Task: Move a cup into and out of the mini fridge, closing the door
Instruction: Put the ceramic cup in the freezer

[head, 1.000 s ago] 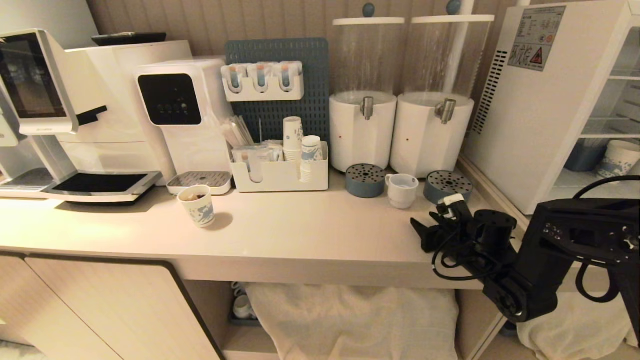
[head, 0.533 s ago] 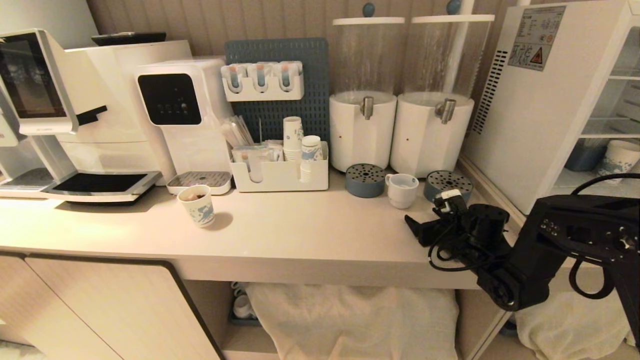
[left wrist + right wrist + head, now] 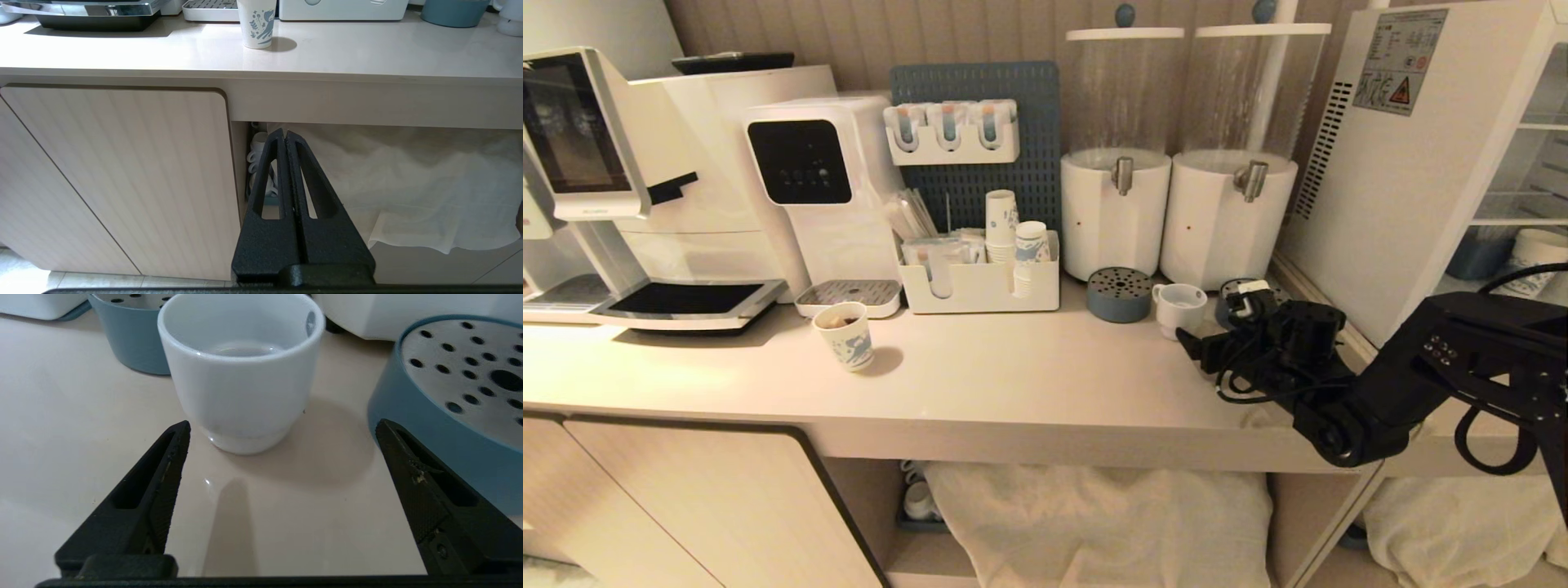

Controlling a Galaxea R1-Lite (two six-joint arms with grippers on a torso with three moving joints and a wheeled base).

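On the right side of the surface (image 3: 1029, 384), the right gripper (image 3: 1194, 345) has slid forward from where it hung a second ago and now sits just short of the cup (image 3: 1178, 309), which stands between the two blue drip trays below the drink dispensers (image 3: 1172, 212). Over that same second its jaws have spread from partly open to wide open, and they hold nothing. From the right wrist view, the cup (image 3: 241, 375) stands upright and empty just beyond the fingertips (image 3: 179, 435), roughly centred in the gap but slightly nearer one side, with the nearer drip tray (image 3: 457, 404) crowding the other finger.

This reads as the end of the approach: the gripper is set to straddle the cup, not yet touching it. A short further push and a closing squeeze would likely take hold, though the tray beside it leaves little room for that finger.

The mini fridge (image 3: 1388, 180) stands at the right edge of the surface with its shelves exposed, so its door appears to be open already and out of sight. The left gripper (image 3: 286, 141) hangs parked below the surface in front of the cabinet, jaws pressed together and empty.
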